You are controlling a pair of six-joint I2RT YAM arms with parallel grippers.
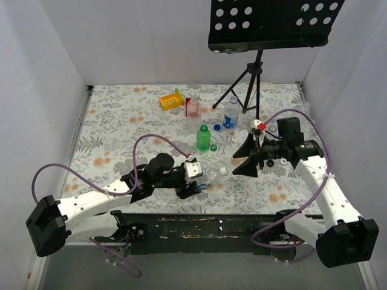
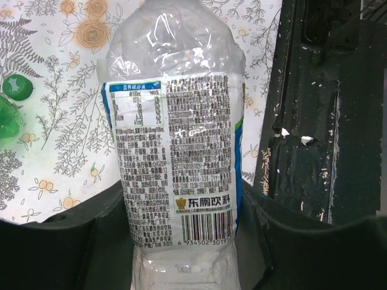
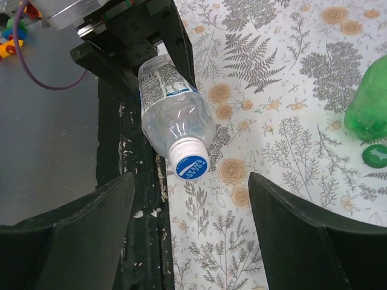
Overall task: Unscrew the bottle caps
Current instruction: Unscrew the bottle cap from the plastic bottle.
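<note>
White cap — right wrist, not left

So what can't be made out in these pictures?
Left wrist: the held bottle, its cap cut off past the top edge.
Right wrist: the green bottle, cut by the right edge, mouth unseen.
Top view: whether the pink bottle is capped, too small to tell.

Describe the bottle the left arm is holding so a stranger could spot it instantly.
On the floral table, look toward the near edge, where the left claw grips a clear plastic bottle. Unlike the upright green bottle behind it, it is held sideways, with a dense printed label and a white, blue-topped cap pointing right.
</note>
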